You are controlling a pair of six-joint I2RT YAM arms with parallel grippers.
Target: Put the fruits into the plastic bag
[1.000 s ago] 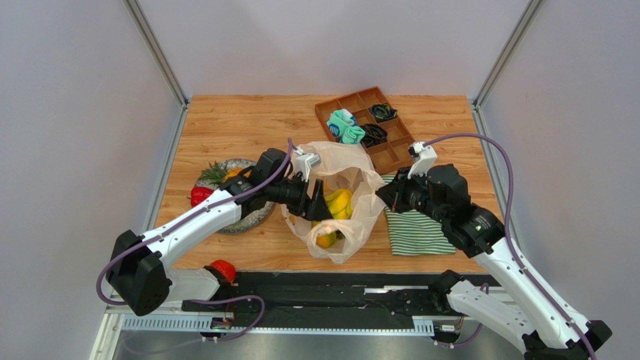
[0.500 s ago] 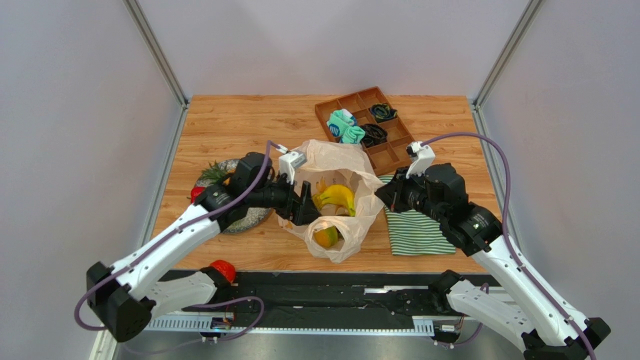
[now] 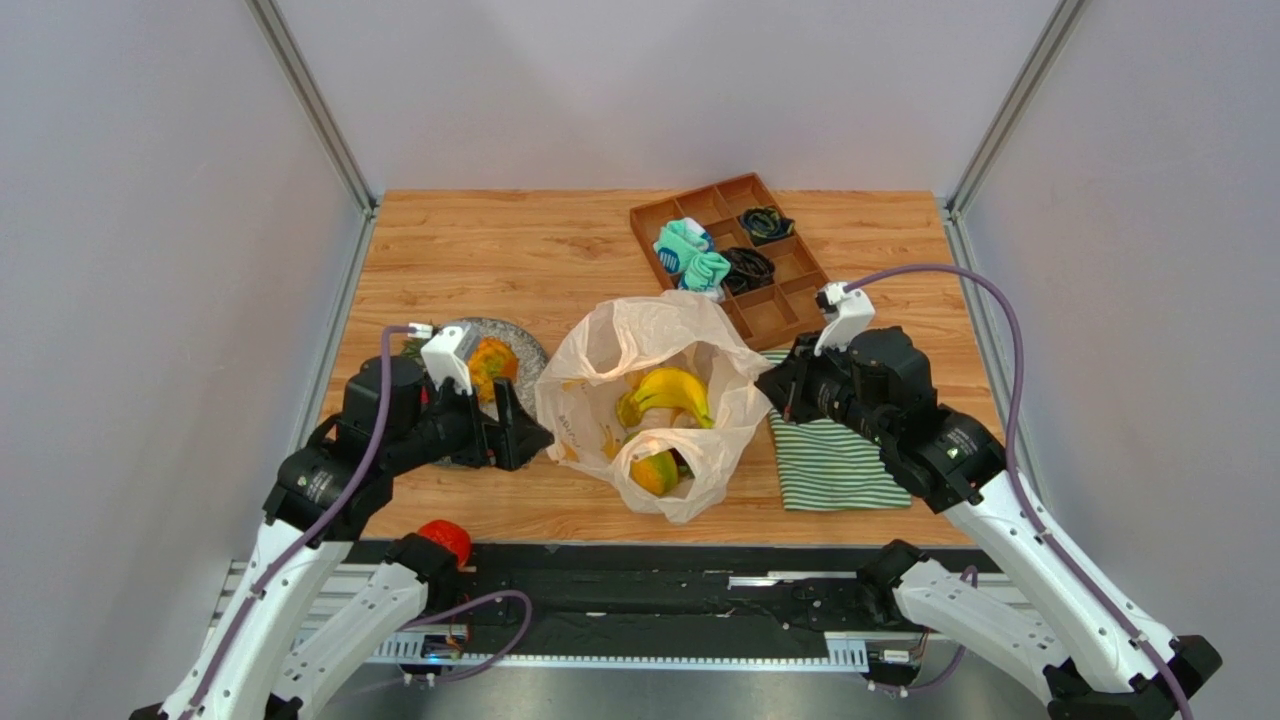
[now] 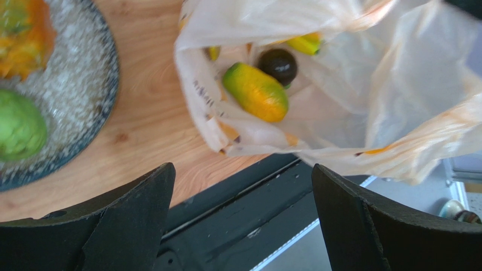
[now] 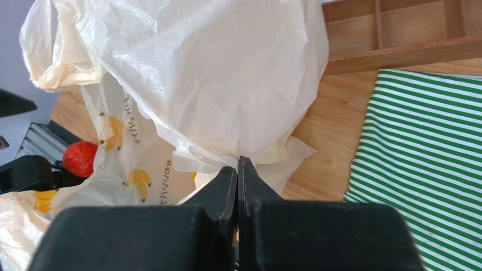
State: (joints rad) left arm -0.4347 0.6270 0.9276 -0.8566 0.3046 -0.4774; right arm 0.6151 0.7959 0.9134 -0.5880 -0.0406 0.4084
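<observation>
Grey walls close in a wooden worktop (image 3: pixel 496 255), where the plastic bag (image 3: pixel 706 342) sits open near the middle of the near edge. Inside it lie a banana (image 3: pixel 670 393), a yellow-orange fruit (image 3: pixel 652 473) and, seen from the left wrist, a dark round fruit (image 4: pixel 278 63). The right pincer (image 3: pixel 775 393) is clamped on a pinch of the bag's right rim, just beside the striped cloth (image 3: pixel 834 458). The left pincer (image 3: pixel 522 435), jaws spread wide and empty, hangs just left of the bag, over the right rim of a speckled plate (image 3: pixel 523 345) toward the left edge. That plate carries an orange pineapple (image 3: pixel 489 365) and a green fruit (image 4: pixel 20 125). A red fruit (image 3: pixel 445 537) lies at the near edge, left of the bag.
</observation>
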